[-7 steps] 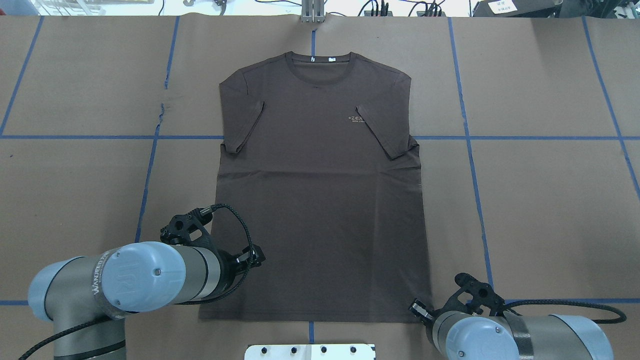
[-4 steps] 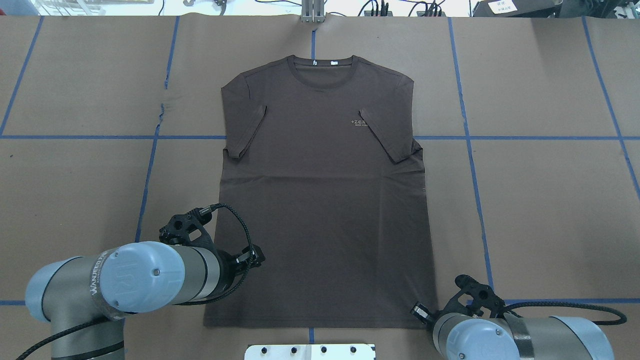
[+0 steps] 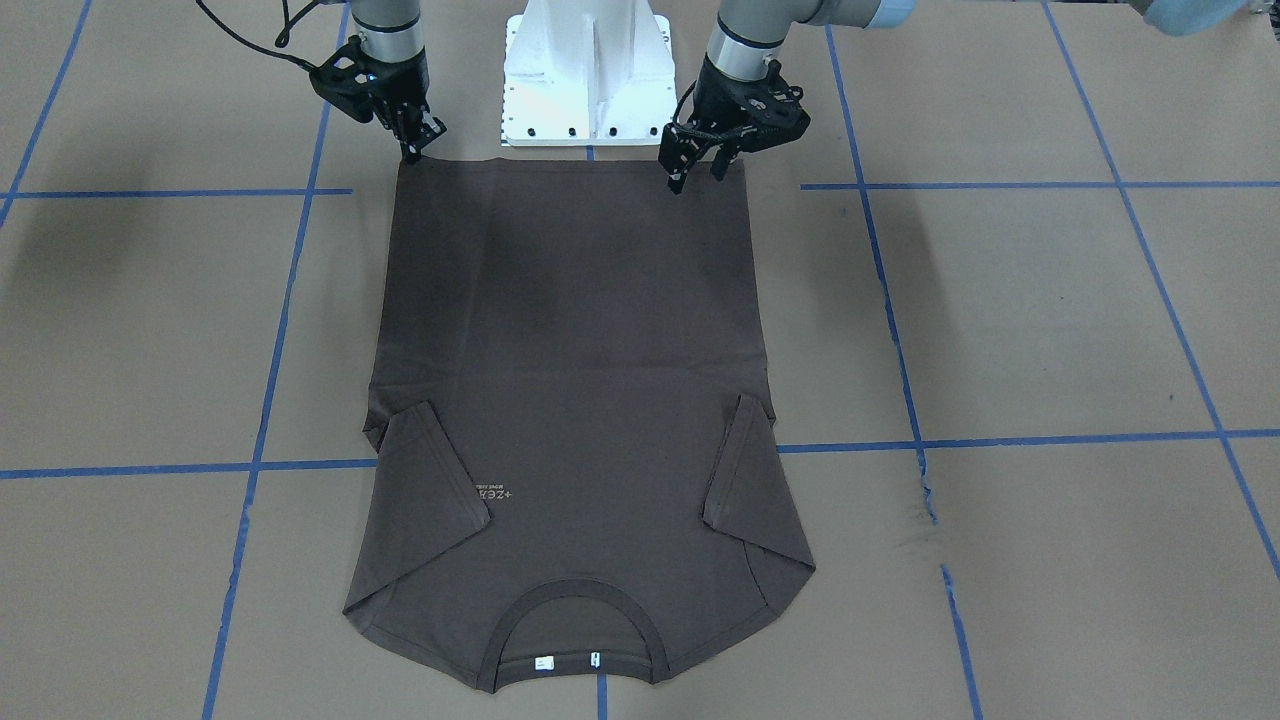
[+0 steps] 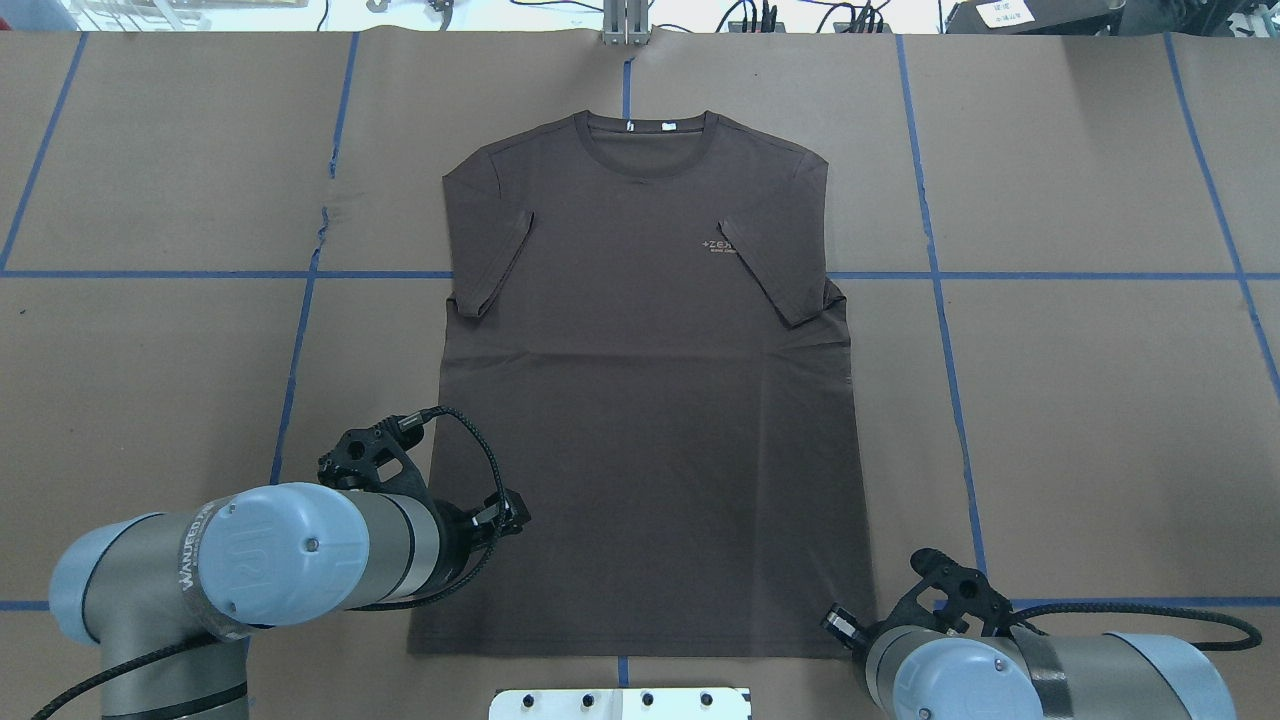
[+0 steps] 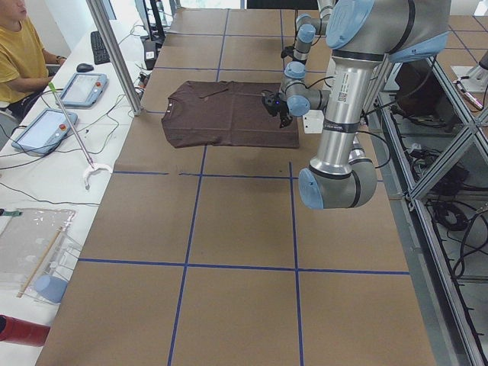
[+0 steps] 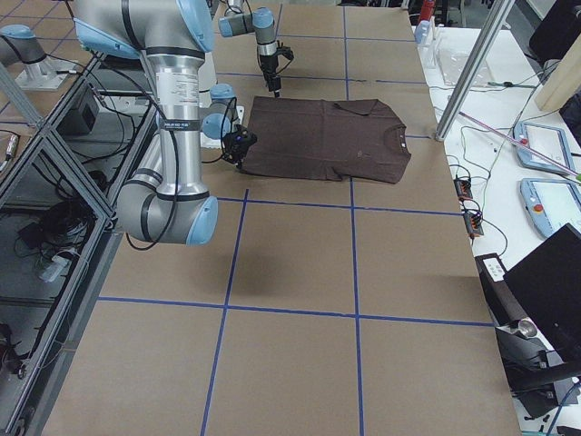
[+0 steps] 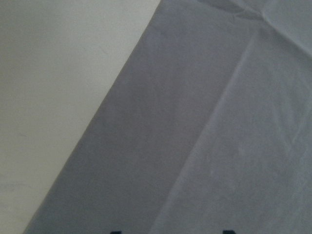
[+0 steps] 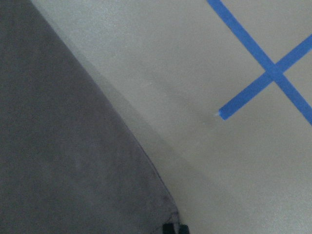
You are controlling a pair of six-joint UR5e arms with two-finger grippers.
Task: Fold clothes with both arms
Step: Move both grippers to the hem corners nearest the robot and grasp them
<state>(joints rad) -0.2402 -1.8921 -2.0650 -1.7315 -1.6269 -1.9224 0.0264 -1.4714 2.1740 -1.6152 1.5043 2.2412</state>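
The dark brown short-sleeved cotton T-shirt (image 3: 570,350) lies flat on the brown paper-covered table (image 3: 1050,320), hem near the robot and collar far. The right pincer (image 3: 412,152) is clenched on the hem's right corner. The left pincer (image 3: 697,178) is spread wide over the hem's left corner, grasping nothing.

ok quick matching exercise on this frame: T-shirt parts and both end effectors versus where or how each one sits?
Things:
1. collar
2. sleeves
3. left end effector
4. right end effector

Places or states:
A. fingers apart, over the hem, inward of its corner
B. at the tip of a hem corner
C. folded inward onto the body of the T-shirt
D. at the end of the T-shirt farthest from the robot

Pairs: 1-D, 2-C, 3-A, 4-B
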